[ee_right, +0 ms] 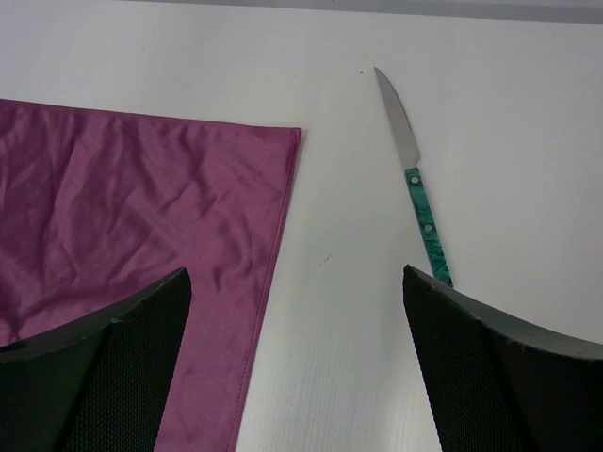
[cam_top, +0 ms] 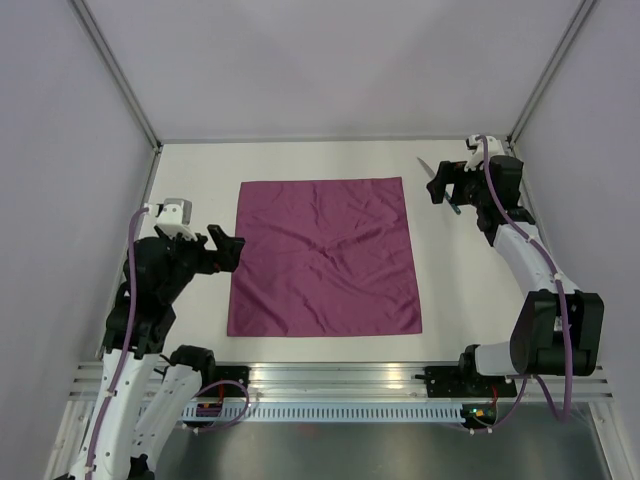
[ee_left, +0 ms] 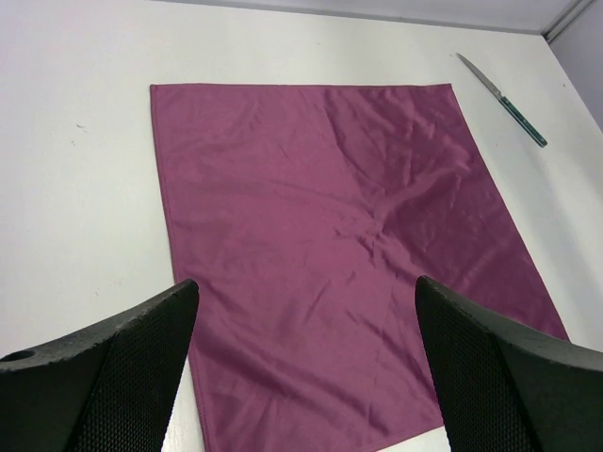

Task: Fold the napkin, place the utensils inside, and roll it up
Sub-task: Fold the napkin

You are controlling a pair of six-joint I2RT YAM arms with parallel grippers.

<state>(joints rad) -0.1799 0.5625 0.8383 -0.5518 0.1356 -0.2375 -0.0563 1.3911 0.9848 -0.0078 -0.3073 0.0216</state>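
The plum-purple napkin [cam_top: 325, 255] lies spread flat and creased in the middle of the white table. It also shows in the left wrist view [ee_left: 339, 235] and the right wrist view [ee_right: 141, 217]. One utensil shows: a silvery knife with a green handle [ee_right: 415, 179], off the napkin's far right corner, also visible in the left wrist view [ee_left: 502, 99]. In the top view its blade and handle end show beside my right gripper [cam_top: 445, 185]. My right gripper [ee_right: 295, 273] is open and empty above the table, near the knife handle. My left gripper [cam_top: 225, 248] is open and empty at the napkin's left edge [ee_left: 306, 282].
Pale enclosure walls and slanted metal posts [cam_top: 115, 70] bound the table at the back and sides. A metal rail [cam_top: 340, 385] runs along the near edge between the arm bases. Bare table [cam_top: 470, 280] lies right of the napkin.
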